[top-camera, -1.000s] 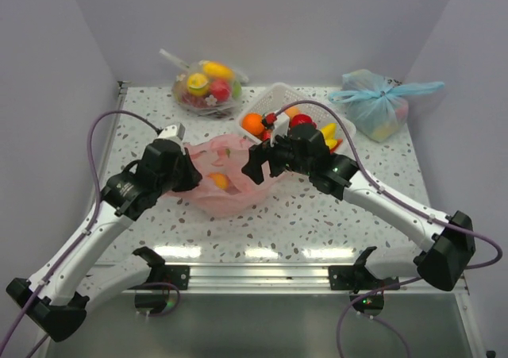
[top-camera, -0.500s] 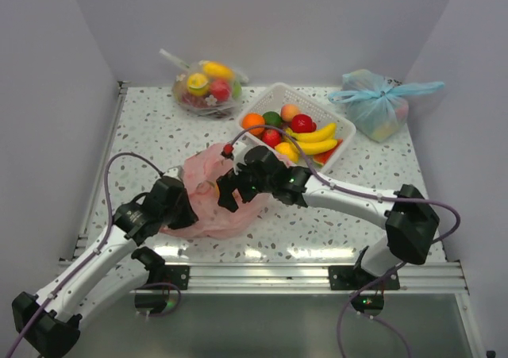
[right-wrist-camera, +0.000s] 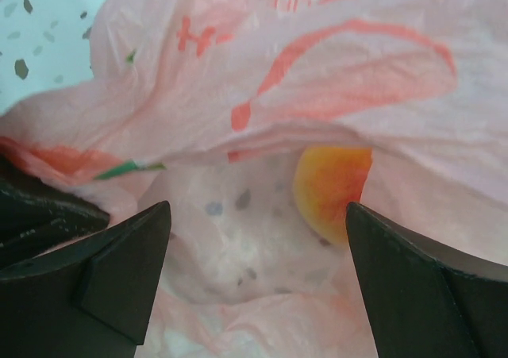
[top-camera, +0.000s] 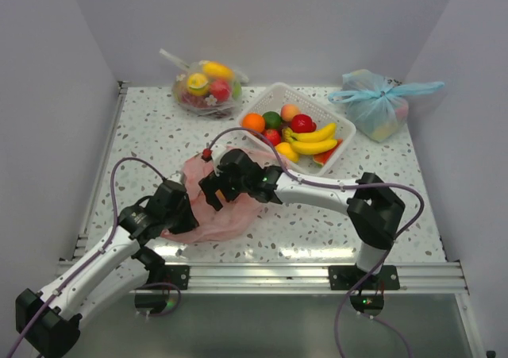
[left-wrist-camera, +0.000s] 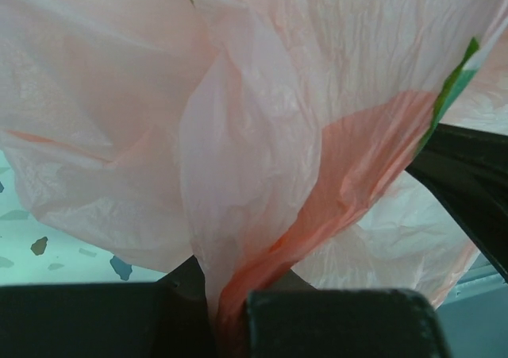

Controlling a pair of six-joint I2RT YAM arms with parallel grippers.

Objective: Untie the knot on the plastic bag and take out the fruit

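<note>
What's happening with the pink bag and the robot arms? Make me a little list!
pink bag: crumpled, mouth open
left gripper: shut on the bag's film
right gripper: open, at the bag's mouth
fruit in bag: one orange-yellow piece showing
basket: holds bananas and other fruit
clear bag: at the back, fruit inside
light blue bag: at the back, tied in a bow

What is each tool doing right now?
Left tool: closed, pinching the plastic bag film.
Right tool: open, empty, facing the bag's opening.
</note>
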